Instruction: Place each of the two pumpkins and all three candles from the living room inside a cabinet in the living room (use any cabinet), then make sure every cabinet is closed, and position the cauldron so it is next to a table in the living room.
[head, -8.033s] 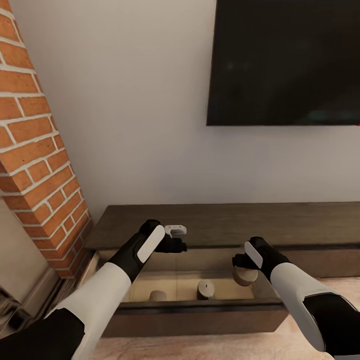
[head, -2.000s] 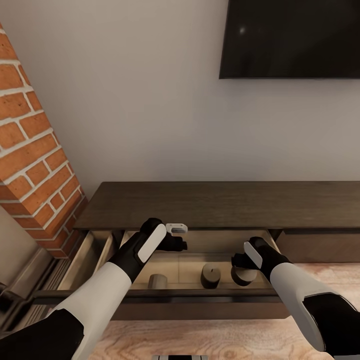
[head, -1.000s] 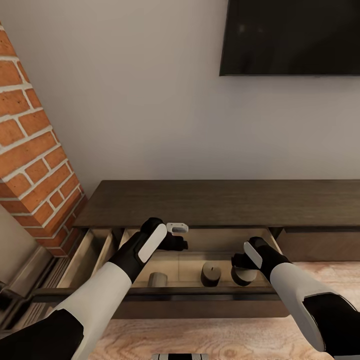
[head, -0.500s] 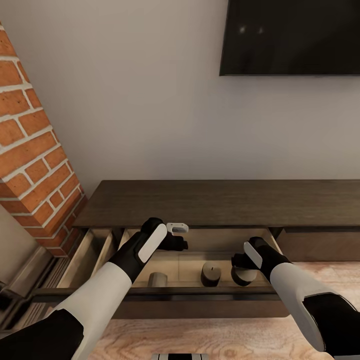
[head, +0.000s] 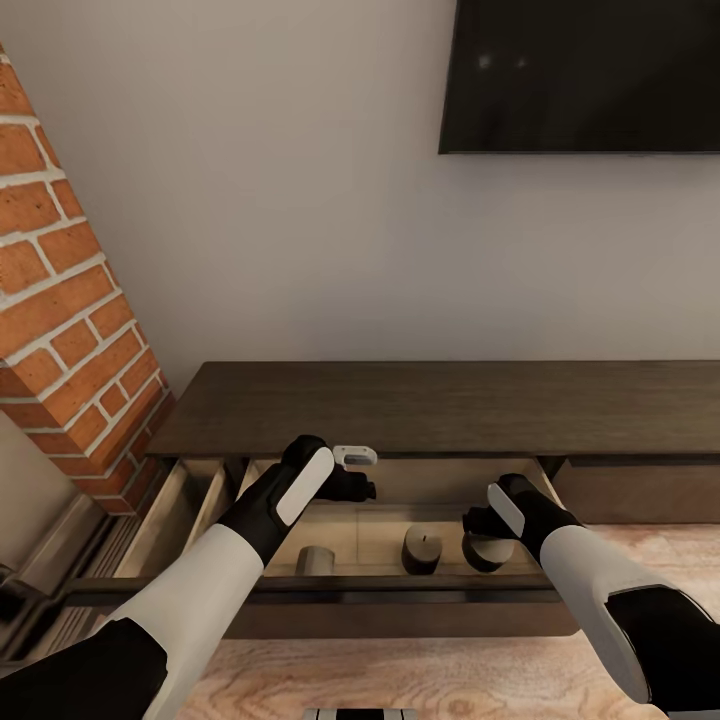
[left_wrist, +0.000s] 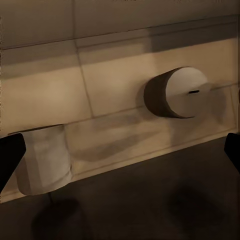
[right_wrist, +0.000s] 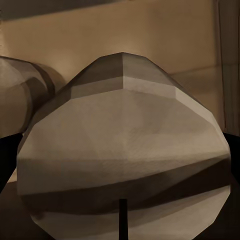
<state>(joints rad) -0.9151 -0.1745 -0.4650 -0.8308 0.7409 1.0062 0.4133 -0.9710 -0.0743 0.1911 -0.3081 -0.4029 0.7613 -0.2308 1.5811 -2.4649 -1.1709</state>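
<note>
The right pincer (head: 478, 527) is poised around a candle (head: 487, 549) in the open drawer (head: 400, 585). It looks light, hard and smooth; grip its round sides. The left pincer (head: 362, 489) is wide open.

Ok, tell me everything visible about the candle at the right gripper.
The candle is a short, squat grey-olive cylinder with faceted edges and a thin dark wick, matte and unlit. It stands upright over the pale wood floor of the open cabinet drawer, rightmost of three candles. The right gripper sits right over it, fingers flanking it in the right wrist view; actual contact is not clear.
</note>
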